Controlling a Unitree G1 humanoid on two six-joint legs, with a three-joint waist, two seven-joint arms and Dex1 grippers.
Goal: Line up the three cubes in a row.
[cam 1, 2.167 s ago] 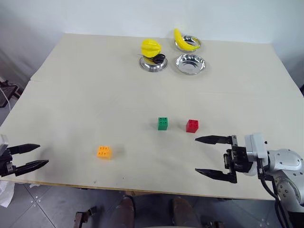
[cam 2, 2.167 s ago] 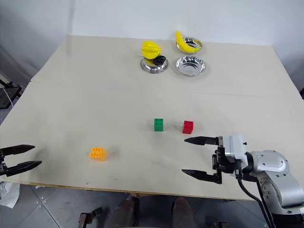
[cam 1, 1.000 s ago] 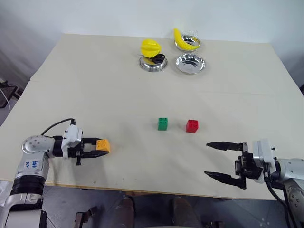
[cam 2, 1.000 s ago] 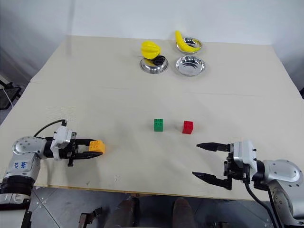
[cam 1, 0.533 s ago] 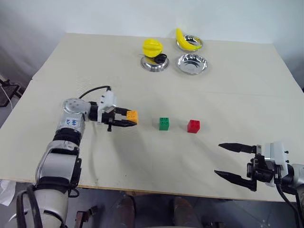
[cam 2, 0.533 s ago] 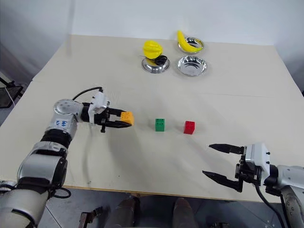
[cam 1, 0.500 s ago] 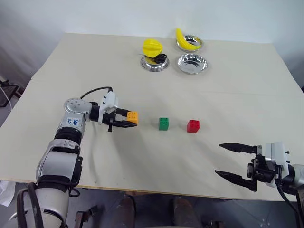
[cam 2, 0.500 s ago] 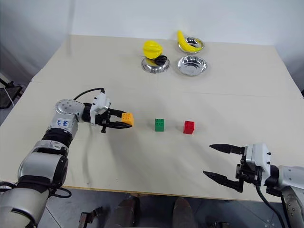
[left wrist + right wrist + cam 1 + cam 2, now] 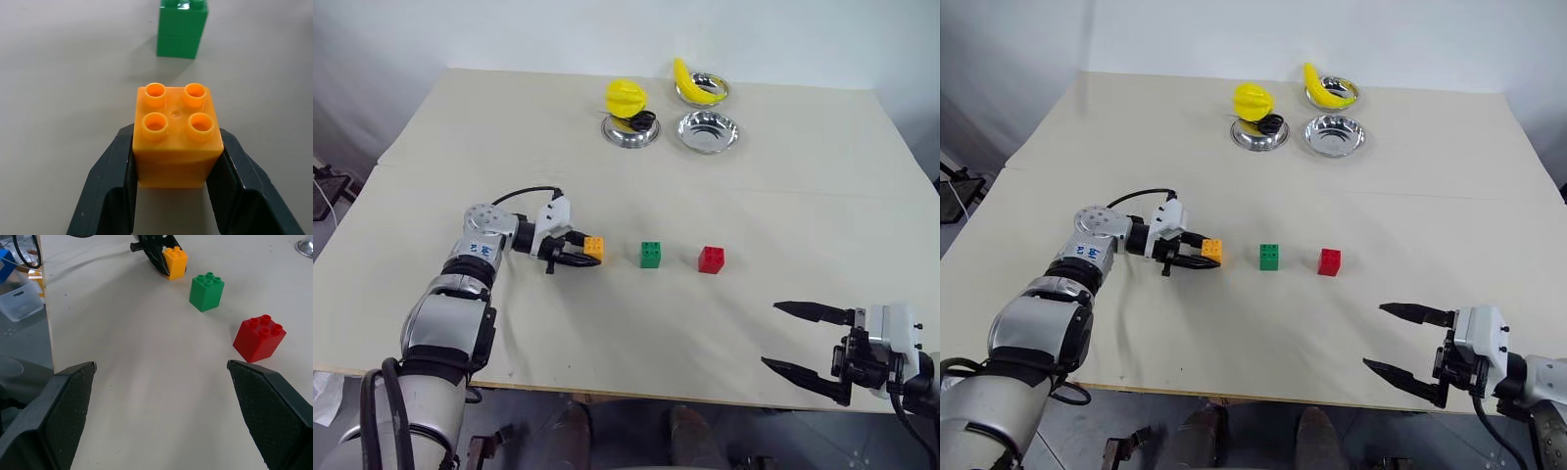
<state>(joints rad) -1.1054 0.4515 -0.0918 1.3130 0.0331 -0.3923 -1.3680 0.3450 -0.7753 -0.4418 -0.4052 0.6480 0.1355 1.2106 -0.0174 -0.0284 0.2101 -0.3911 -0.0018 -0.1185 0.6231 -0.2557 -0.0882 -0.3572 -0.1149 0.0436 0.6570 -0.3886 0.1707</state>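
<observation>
green cube (image 9: 182, 28) cut off by the left wrist view's edge.

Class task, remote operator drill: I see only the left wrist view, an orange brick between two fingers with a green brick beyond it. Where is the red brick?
Observer: The red brick stands on the table past the green brick, on the side away from the orange brick.
Operator: Are the three in line?
Observer: Roughly, and evenly spaced.
Operator: And the right gripper?
Observer: The right gripper is open near the table's front edge, apart from all three bricks.
</observation>
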